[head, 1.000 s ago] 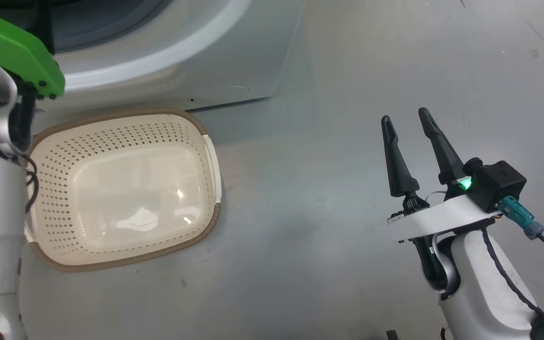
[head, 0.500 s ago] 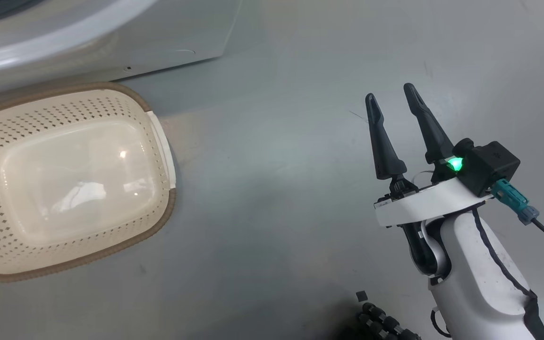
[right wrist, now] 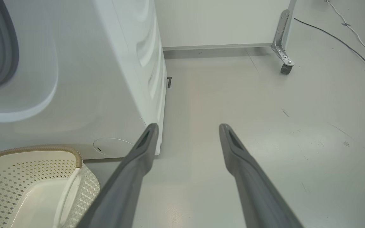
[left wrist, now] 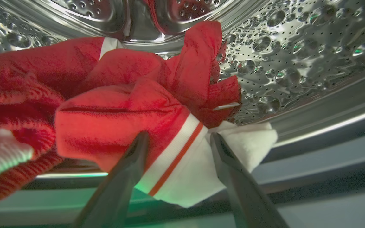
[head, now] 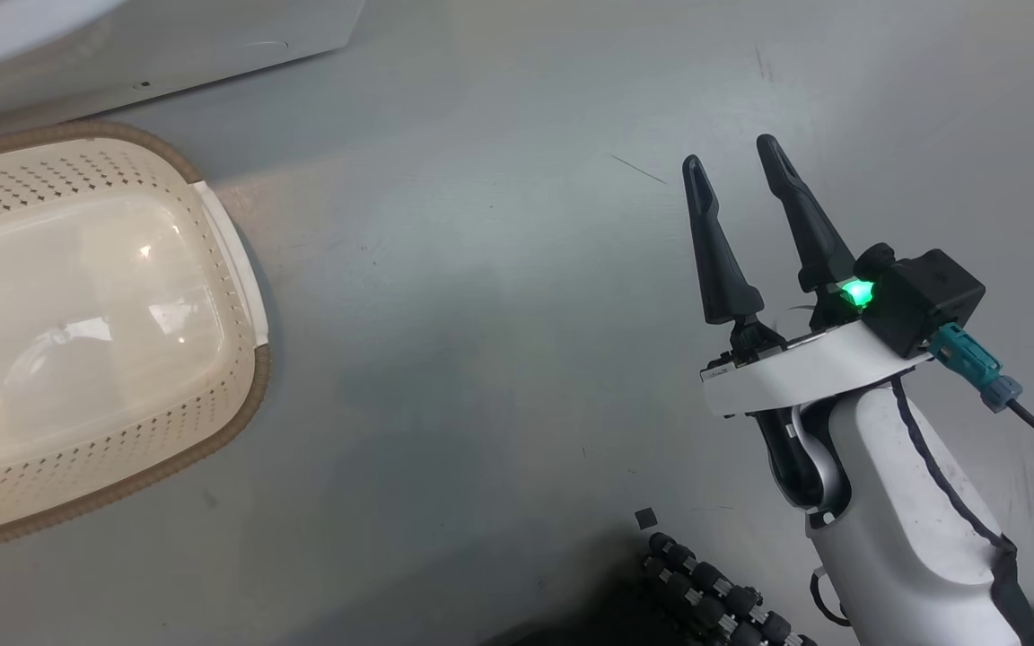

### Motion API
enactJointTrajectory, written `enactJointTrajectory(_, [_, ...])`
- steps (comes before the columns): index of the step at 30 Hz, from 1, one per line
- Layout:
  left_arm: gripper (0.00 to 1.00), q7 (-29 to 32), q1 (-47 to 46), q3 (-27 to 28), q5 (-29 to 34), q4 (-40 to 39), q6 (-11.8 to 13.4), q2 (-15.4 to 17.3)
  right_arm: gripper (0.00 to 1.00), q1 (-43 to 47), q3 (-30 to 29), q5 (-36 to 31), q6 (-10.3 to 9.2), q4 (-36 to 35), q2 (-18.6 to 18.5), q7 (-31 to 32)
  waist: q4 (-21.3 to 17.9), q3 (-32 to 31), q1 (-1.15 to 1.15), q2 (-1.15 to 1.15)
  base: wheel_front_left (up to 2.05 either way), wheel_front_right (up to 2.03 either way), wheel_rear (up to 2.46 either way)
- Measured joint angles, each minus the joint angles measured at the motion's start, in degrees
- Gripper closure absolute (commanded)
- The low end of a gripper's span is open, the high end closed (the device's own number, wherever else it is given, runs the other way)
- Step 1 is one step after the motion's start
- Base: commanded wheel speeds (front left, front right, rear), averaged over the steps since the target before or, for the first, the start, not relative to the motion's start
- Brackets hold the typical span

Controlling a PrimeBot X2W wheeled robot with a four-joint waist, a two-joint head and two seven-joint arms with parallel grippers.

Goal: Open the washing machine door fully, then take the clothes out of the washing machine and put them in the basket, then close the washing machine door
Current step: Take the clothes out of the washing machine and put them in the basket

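**Left gripper at the garment cuff: pre-grasp alignment**

**Position of the item.** The red garment [left wrist: 122, 120] lies bunched on the lower part of the steel drum [left wrist: 280, 47], close to its front lip. Its white cuff with a red stripe [left wrist: 182, 158] is the part nearest the opening and hangs forward over the lip. In the left wrist view the cuff band runs diagonally, from lower left to upper right.

**Left gripper.** The left gripper [left wrist: 179, 137] is spread wide and holds nothing. One fingertip sits at each side of the cuff, so the band lies directly ahead and between the tips. It cannot be told whether the tips already touch the cloth. The closing line crosses the band at a slant to the stripe, so shutting the jaws here should pinch the cuff at a slant. A short advance first would probably take in more cloth.

**Right gripper.** The right gripper [head: 730, 152] is also spread and empty. It is outside the washing machine [right wrist: 90, 79], over bare floor [head: 481, 314] and well apart from the garment. The left arm is clearly the nearer one.

**Destination.** The basket [head: 258, 381] stands on the floor just in front of the machine, left of the right gripper, and holds no clothes.
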Motion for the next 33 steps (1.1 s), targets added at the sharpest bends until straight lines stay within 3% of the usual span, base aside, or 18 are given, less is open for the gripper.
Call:
enactJointTrajectory(3, [0.00, 0.7, -0.6, 0.1, -0.4, 1.3, 0.0, 0.0, 0.00, -0.2, 0.2, 0.3, -0.01, 0.0, 0.0, 0.0, -0.2, 0.3, 0.00, 0.00, 0.00, 0.00, 0.00])
enactJointTrajectory(4, [0.06, 0.7, -0.6, 0.1, -0.4, 1.3, 0.0, 0.0, 0.00, -0.2, 0.2, 0.3, -0.01, 0.0, 0.0, 0.0, -0.2, 0.3, 0.00, 0.00, 0.00, 0.00, 0.00])
enactJointTrajectory(5, [0.53, 0.9, -0.9, 0.1, -0.4, 1.6, 0.0, 0.1, 0.00, -0.4, 0.2, 0.3, -0.02, 0.0, 0.0, 0.0, -0.3, 0.4, 0.00, 0.00, 0.00, 0.00, 0.00])
enactJointTrajectory(6, [0.71, 1.1, -1.2, 0.1, -0.4, 2.0, 0.0, 0.1, 0.00, -0.6, 0.3, 0.3, -0.04, 0.0, 0.0, 0.0, -0.3, 0.4, 0.00, 0.00, 0.00, 0.00, 0.00])
enactJointTrajectory(7, [1.00, 1.2, -1.5, 0.1, -0.4, 2.7, 0.0, 0.1, 0.00, -0.6, 0.5, 0.5, -0.43, 0.0, 0.0, 0.0, -0.2, 0.4, 0.00, 0.00, 0.00, 0.00, 0.00])
enactJointTrajectory(19, [1.00, -2.0, -2.1, -0.5, -0.3, 5.8, -0.5, 0.2, 0.00, -0.9, 0.3, 0.6, -0.55, 0.5, 0.0, 0.0, 0.3, -0.3, 0.00, 0.00, 0.00, 0.00, 0.00])
enactJointTrajectory(33, [1.00, -13.1, 3.1, -2.0, 1.1, 5.2, -1.5, -2.0, 0.00, -0.8, -0.7, -1.7, -0.89, 1.8, 0.0, 0.0, 2.3, -3.8, -0.01, 0.00, 0.00, 0.00, 0.00])
